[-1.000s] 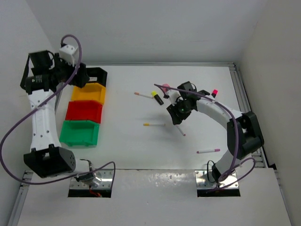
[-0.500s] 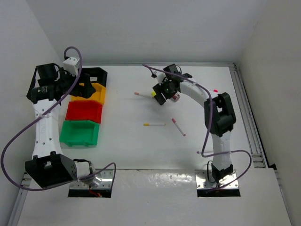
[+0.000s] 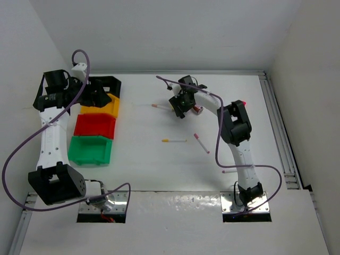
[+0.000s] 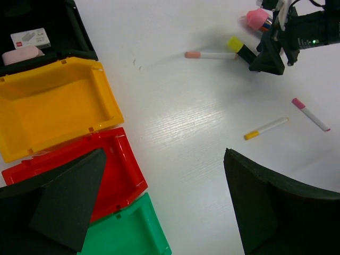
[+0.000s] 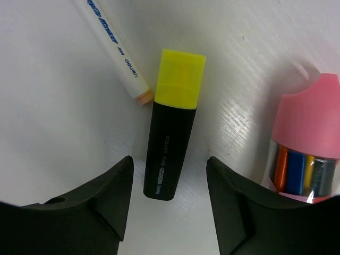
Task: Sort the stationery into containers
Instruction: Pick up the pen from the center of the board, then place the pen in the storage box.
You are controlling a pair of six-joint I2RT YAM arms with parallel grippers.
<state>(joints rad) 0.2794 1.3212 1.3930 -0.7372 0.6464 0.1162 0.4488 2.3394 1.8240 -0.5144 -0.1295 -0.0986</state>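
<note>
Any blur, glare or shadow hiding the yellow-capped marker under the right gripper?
Right wrist: sharp, print on the yellow-capped marker legible, shadows soft; the pink-capped item is cut by the frame edge. Left wrist: crisp, but its own dark fingers block the lower corners. Top external: even light, some glare on the metal base plate, and the right gripper largely hides the marker.
</note>
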